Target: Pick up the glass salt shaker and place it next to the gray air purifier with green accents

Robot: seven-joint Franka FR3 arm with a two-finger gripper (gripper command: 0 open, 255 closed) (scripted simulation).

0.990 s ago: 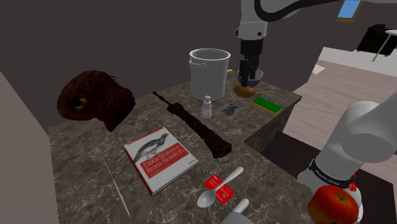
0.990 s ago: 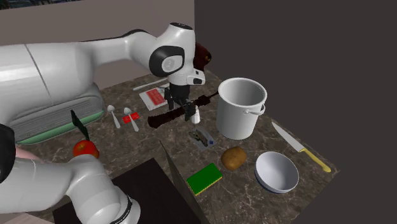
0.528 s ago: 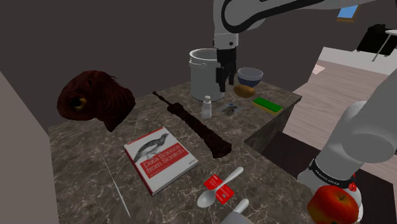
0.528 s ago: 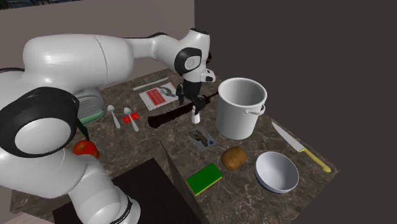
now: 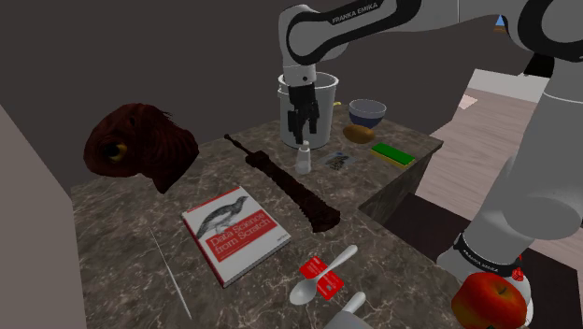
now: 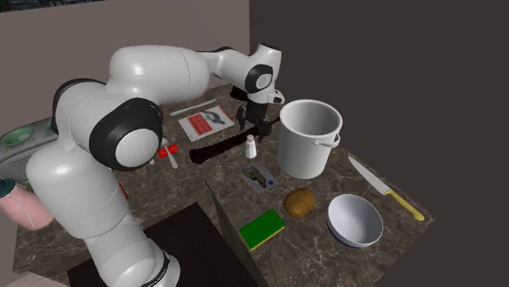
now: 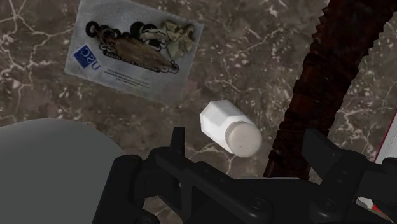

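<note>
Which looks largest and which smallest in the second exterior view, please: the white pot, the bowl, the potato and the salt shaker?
1. white pot
2. bowl, though it lies nearer the camera, which flatters it
3. potato
4. salt shaker, clearly the smallest

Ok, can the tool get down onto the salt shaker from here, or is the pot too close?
Probably yes. The open tool hangs right above the salt shaker with nothing between. The pot and the dark ridged rod flank it closely, so descend straight.
</note>
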